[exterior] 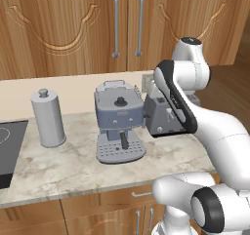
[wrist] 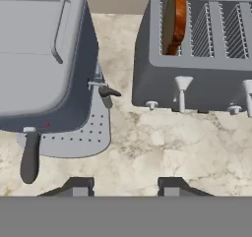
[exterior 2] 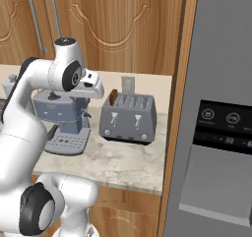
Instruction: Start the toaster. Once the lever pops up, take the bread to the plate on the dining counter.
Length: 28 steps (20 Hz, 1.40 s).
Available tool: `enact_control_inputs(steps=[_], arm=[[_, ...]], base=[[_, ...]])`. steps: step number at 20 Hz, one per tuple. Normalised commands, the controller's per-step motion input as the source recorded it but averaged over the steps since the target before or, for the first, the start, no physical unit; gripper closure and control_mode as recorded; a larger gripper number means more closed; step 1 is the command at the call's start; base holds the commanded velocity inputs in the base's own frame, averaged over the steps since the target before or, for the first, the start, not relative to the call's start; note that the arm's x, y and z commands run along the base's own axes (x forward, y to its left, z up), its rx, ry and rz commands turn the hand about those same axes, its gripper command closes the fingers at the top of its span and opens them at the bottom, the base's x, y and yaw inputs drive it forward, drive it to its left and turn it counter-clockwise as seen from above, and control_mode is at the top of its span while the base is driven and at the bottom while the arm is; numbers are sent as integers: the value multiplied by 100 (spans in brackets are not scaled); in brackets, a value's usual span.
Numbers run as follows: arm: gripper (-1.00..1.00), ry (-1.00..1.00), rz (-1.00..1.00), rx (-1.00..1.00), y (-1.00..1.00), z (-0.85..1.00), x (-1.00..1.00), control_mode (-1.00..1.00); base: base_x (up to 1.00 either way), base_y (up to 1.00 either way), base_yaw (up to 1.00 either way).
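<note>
marbled stone worktop (wrist: 162,147) under wooden cabinets, toaster (wrist: 197,59) upper right of the hand view, brown crusty bread (wrist: 173,19) upright in its leftmost slot. gripper (wrist: 123,184) hovers low centre, jaws spread, nothing held. you'll want to press straight down on that funnel-shaped silver lever (wrist: 182,86), clear of the glossy blue-grey espresso machine (wrist: 44,54).

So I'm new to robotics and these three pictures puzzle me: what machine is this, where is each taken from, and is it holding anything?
It is a white robot arm in a rendered kitchen. Two pictures come from cameras behind it, left and right. The third looks down from its hand, with the pincer at the bottom, open and empty. On the marbled counter stand a grey canister, a blue-grey espresso machine and the toaster, with the bread standing in its leftmost slot.
</note>
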Motion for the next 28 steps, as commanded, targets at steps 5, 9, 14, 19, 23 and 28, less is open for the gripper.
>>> enact_control_inputs(steps=[5,9,14,19,23,28], arm=[[-100,-4,0,0,-6,-21,1,-100],[-100,-11,0,0,-42,-34,2,-100],[-100,-12,0,0,-41,-32,10,-100],[-100,-13,0,0,-44,-22,17,-100],[-100,-10,0,0,-30,-17,28,-100],[-100,-8,0,0,0,-26,21,-100]], base=[[0,0,0],[0,0,0],[0,0,0],[0,0,0],[0,0,0],[0,0,0]])
